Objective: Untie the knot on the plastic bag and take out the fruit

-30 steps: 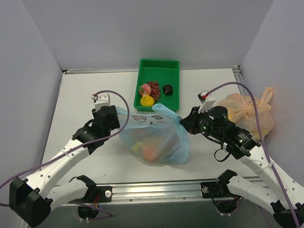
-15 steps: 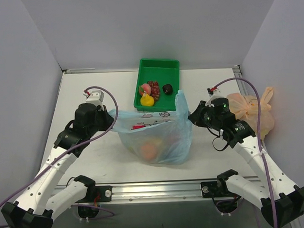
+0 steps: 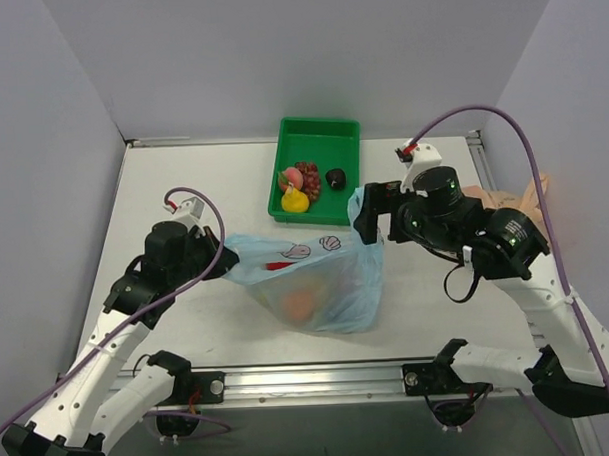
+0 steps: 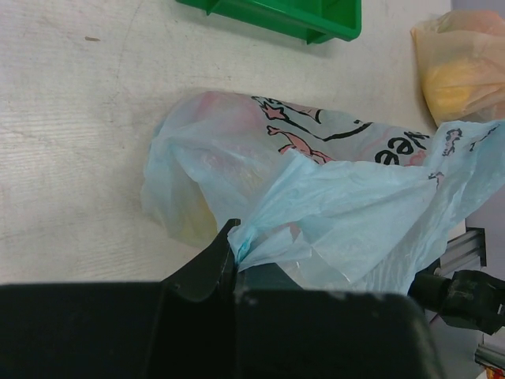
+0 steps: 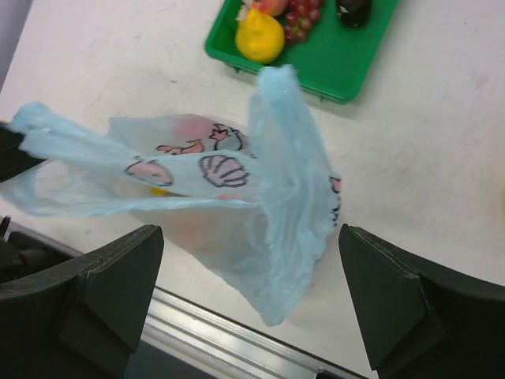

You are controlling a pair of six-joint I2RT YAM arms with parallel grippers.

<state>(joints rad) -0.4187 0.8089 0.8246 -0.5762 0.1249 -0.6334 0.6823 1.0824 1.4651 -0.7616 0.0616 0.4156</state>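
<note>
The light blue plastic bag [image 3: 321,282] with whale and shell prints lies mid-table. No knot shows: its two handle loops are apart. My left gripper [image 3: 224,265] is shut on the left handle [image 4: 260,233] and holds it stretched out to the left. The right handle [image 5: 280,134] stands up free. Raised above the bag's right side, my right gripper [image 5: 251,272] is open, its fingers [image 5: 118,272] wide on either side of the bag [image 5: 237,213], touching nothing. An orange fruit [image 3: 300,304] shows through the film; other fruit inside are only blurred patches.
A green tray [image 3: 340,145] at the back holds a yellow pear [image 3: 295,199], purple grapes and other pieces. A pale orange bag [image 3: 529,195] lies at the right, partly behind my right arm. A metal rail [image 3: 320,378] runs along the near edge.
My left gripper shut on the left handle and pulled it a little toward the near edge. My right gripper let go of the right handle, opened wide and rose above the bag.
</note>
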